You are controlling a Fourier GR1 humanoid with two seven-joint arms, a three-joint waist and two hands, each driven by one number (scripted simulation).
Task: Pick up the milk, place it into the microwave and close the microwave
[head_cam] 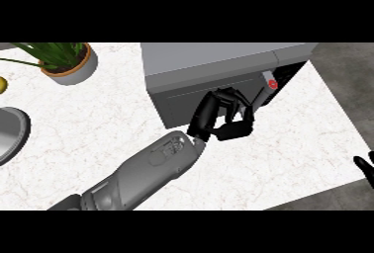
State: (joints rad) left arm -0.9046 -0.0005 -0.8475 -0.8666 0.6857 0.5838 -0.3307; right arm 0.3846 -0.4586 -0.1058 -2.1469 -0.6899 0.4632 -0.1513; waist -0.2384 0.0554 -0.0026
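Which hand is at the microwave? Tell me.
The left hand, against the front of the microwave; the right hand rests apart at the view's right edge.

left hand (223, 116) at microwave (211, 74) door | right hand (364, 167) at edge

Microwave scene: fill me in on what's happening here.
The left hand is up against the front of the microwave, fingers on its door, which is nearly closed. A grey handle with a red end shows at the door's right edge. The right hand rests at the view's right edge. A potted plant stands on the counter.
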